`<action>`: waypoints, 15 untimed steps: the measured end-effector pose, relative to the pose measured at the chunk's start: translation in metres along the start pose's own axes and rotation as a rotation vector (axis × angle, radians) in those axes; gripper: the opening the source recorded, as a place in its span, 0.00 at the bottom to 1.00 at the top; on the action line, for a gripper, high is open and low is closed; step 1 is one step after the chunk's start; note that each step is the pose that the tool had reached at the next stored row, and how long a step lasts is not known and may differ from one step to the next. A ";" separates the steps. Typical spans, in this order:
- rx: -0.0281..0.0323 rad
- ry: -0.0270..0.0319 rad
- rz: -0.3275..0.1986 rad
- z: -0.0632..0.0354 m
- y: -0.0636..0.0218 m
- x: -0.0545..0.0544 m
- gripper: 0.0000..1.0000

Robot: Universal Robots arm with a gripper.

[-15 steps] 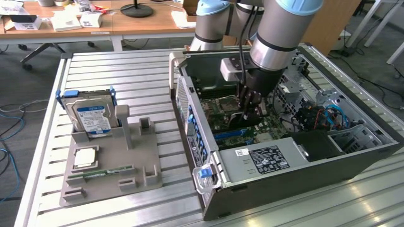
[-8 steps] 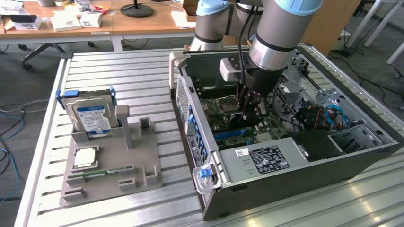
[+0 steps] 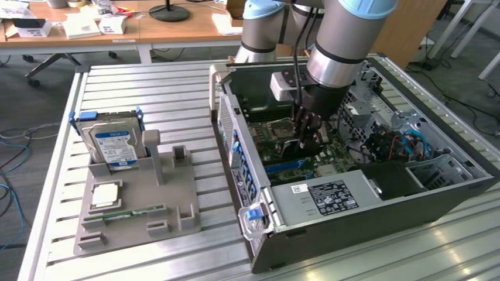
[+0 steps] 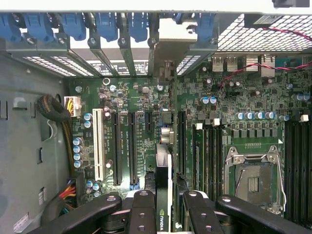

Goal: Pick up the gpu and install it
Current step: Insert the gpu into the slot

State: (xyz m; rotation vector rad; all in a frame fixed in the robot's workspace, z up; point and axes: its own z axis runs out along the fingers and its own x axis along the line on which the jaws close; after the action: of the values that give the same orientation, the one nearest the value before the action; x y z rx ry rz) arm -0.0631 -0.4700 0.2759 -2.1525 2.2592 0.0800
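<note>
**A:** Where is the gpu [image 4: 163,170] at this moment?

**B:** It is in the tool [image 4: 165,214], down inside the open computer case [image 3: 375,205]. In the wrist view the fingers [image 4: 141,214] stand narrow, one on each flat face. The card is on edge above the motherboard [image 4: 146,97], with its silver bracket end toward the rear wall. I cannot tell whether its lower edge touches a slot.

**A:** How do you expect it to handle?

**B:** Light and stiff, I'd judge, but fragile, since it is a thin board with bare parts and a cooler on one side. The flat faces are the place to hold it. Gripped there along the upper edge, the connector edge and the bracket stay free. The smooth faces could let it swing if the grip is off centre.

**A:** And the room around it?

**B:** It is tight. The long expansion slots [image 4: 117,146] run just beside the card, and a row of blue clips [image 4: 105,24] lines the rear wall. The CPU socket [image 4: 253,180] lies on the card's other side. In the exterior view the case walls rise around the tool [image 3: 307,137], and the power supply [image 3: 328,196] sits near. On the exterior view's left the counter [image 3: 156,82] carries a grey holder [image 3: 140,228] with the hard drive [image 3: 113,146], well apart from the case.
</note>
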 end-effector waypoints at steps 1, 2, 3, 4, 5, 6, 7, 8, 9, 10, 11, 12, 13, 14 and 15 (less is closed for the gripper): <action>0.0000 0.0000 0.000 0.0000 0.0004 0.000 0.27; 0.0000 0.0000 0.000 0.0004 0.0005 0.000 0.27; 0.0000 0.0000 0.000 0.0011 0.0005 0.000 0.27; 0.0000 0.0001 0.000 0.0017 0.0005 0.000 0.27; -0.0001 0.0001 0.000 0.0024 0.0007 0.000 0.27; 0.0000 0.0000 0.000 0.0031 0.0007 0.000 0.27; 0.0000 0.0000 0.000 0.0037 0.0008 0.000 0.27; 0.0000 0.0001 0.000 0.0044 0.0009 0.000 0.27; 0.0000 0.0001 0.000 0.0049 0.0009 0.000 0.27; 0.0000 0.0001 0.000 0.0055 0.0009 0.000 0.27; 0.0000 0.0000 0.000 0.0061 0.0009 0.000 0.27; 0.0000 0.0001 0.000 0.0065 0.0009 0.000 0.27; 0.0000 0.0002 0.000 0.0069 0.0009 0.000 0.27; -0.0001 0.0003 0.000 0.0069 0.0009 0.000 0.27; -0.0001 0.0004 0.000 0.0069 0.0009 0.000 0.27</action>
State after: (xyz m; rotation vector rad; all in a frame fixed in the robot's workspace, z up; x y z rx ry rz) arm -0.0642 -0.4701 0.2690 -2.1527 2.2594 0.0797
